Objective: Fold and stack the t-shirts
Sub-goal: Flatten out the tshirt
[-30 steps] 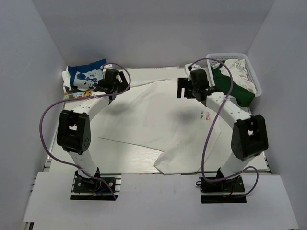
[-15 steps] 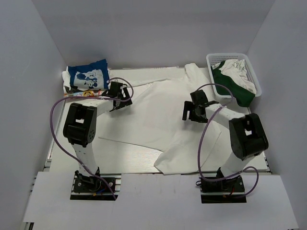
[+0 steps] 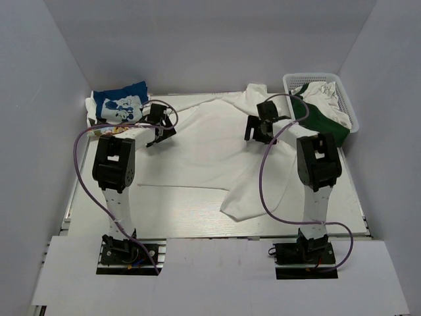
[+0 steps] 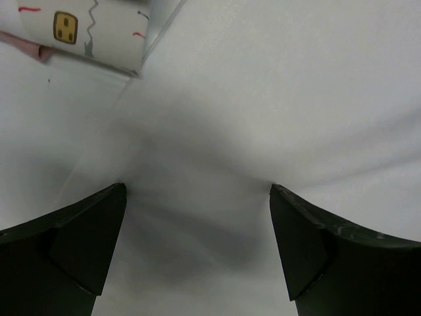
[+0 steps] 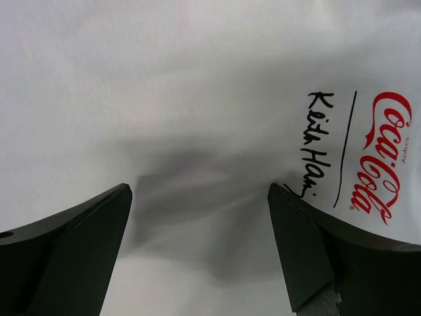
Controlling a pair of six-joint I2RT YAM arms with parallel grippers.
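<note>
The white t-shirt lies spread open over the middle of the table, mostly flat and smooth, and reaches from the near-right part of the surface to the far edge. Its near-right corner is turned over on itself in a loose flap, and a bunched sleeve or collar stands up at the far side just left of the basket. Seen from the right wrist, its cloth carries a red Coca-Cola script beside a thin black line and a black handwritten signature. The blue t-shirt sits folded in the far-left corner, its white cartoon print facing up, resting on other pale folded cloth whose edge shows a small yellow square and red squiggles. The left gripper hangs close over the white shirt's far-left part, just beside that stack, its fingers spread wide with only soft, shadowed cloth between them and nothing held. The right gripper hangs over the shirt's far-right part next to the logo, its fingers likewise wide apart and empty. The basket holds crumpled green cloth and white cloth.
</note>
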